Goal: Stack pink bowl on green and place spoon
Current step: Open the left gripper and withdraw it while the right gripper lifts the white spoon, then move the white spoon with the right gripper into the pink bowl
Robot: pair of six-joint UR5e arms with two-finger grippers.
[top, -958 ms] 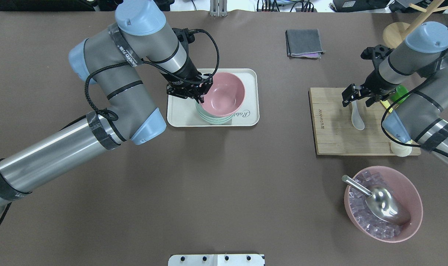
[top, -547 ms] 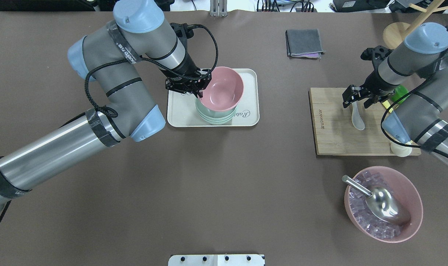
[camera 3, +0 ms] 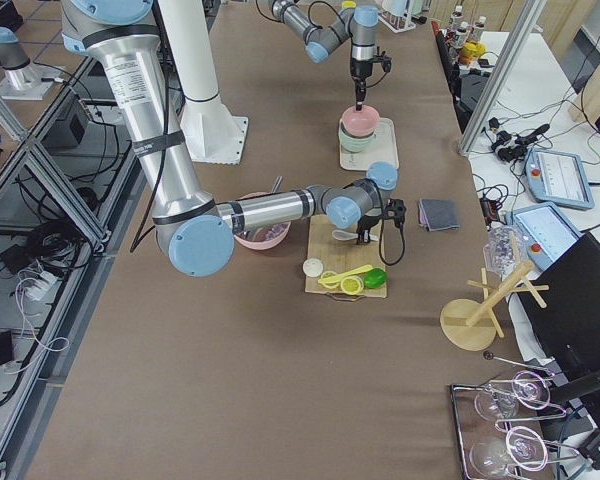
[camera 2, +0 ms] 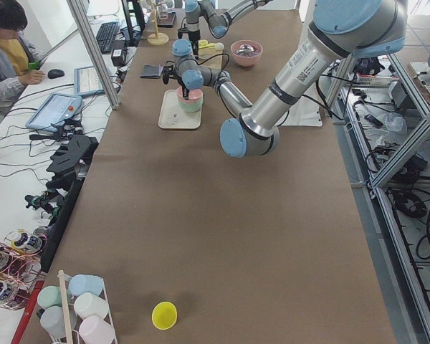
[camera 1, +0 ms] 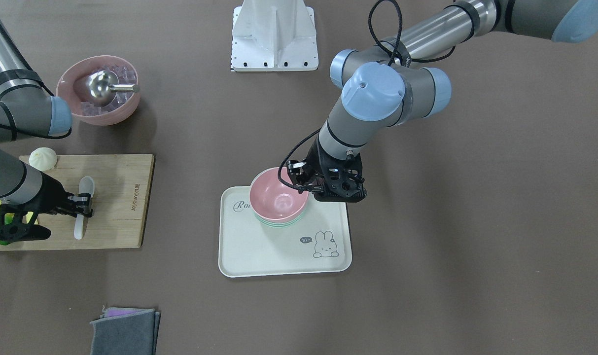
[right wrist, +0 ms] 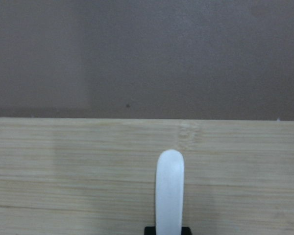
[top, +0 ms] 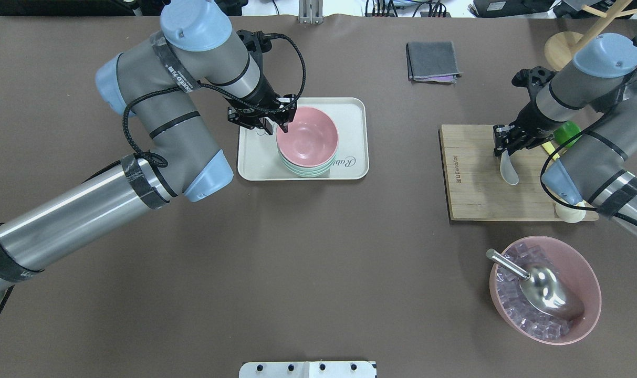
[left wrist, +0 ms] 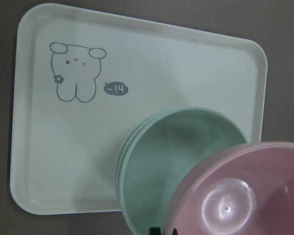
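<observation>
The pink bowl [top: 310, 136] rests on the stack of green bowls [top: 307, 170] on the white tray [top: 352, 121]. My left gripper [top: 282, 126] is letting go of the bowl's left rim. In the left wrist view the pink bowl [left wrist: 245, 191] sits off-centre over the green bowls [left wrist: 176, 156]. The white spoon [top: 509, 170] lies on the wooden board [top: 470, 178]. My right gripper [top: 502, 140] is closing on its handle; the spoon [right wrist: 170, 191] fills the lower centre of the right wrist view.
A second pink bowl [top: 586, 273] with ice cubes and a metal scoop stands at the near right. A grey cloth [top: 432, 61] lies at the back. A white bun [top: 569, 211] and green items [top: 567, 131] sit at the board's right edge.
My left gripper moved left and down, levelling the pink bowl onto the green stack. My right gripper, open astride the spoon handle before, is closing on it.
</observation>
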